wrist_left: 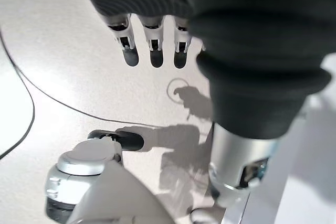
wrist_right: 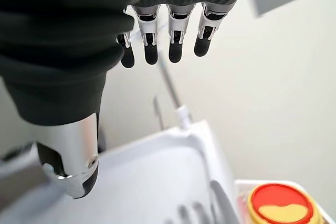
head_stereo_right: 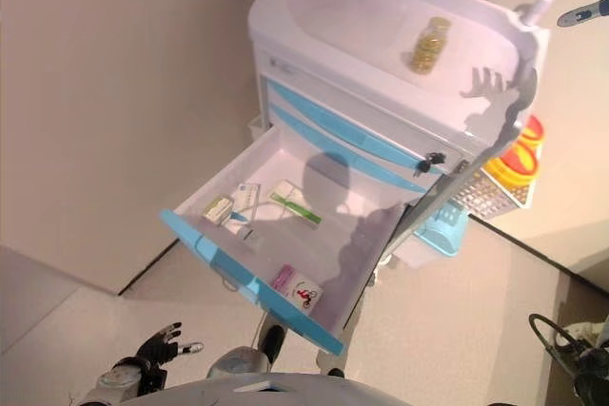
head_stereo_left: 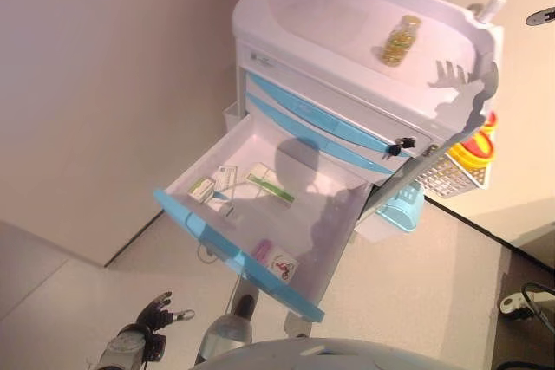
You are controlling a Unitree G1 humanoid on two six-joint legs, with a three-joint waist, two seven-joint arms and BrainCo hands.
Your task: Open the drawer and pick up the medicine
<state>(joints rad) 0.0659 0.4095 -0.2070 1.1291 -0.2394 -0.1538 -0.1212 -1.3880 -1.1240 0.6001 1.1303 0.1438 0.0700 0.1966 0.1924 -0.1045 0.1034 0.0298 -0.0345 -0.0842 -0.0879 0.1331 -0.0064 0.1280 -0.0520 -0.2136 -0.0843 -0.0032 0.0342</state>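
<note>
While the drawer (head_stereo_left: 260, 214) stands pulled out, the medicine boxes (head_stereo_left: 212, 185) lie flat inside, untouched; they look light, stiff cardboard, best pinched across the narrow sides. Left robot hand (head_stereo_left: 162, 310) hangs low with fingers spread; right robot hand (wrist_right: 157, 40) hovers, fingers straight, empty.

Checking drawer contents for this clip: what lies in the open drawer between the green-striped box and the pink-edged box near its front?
Nothing: the open drawer floor is bare between the green-striped box and pink-edged box, in both eye views.
</note>
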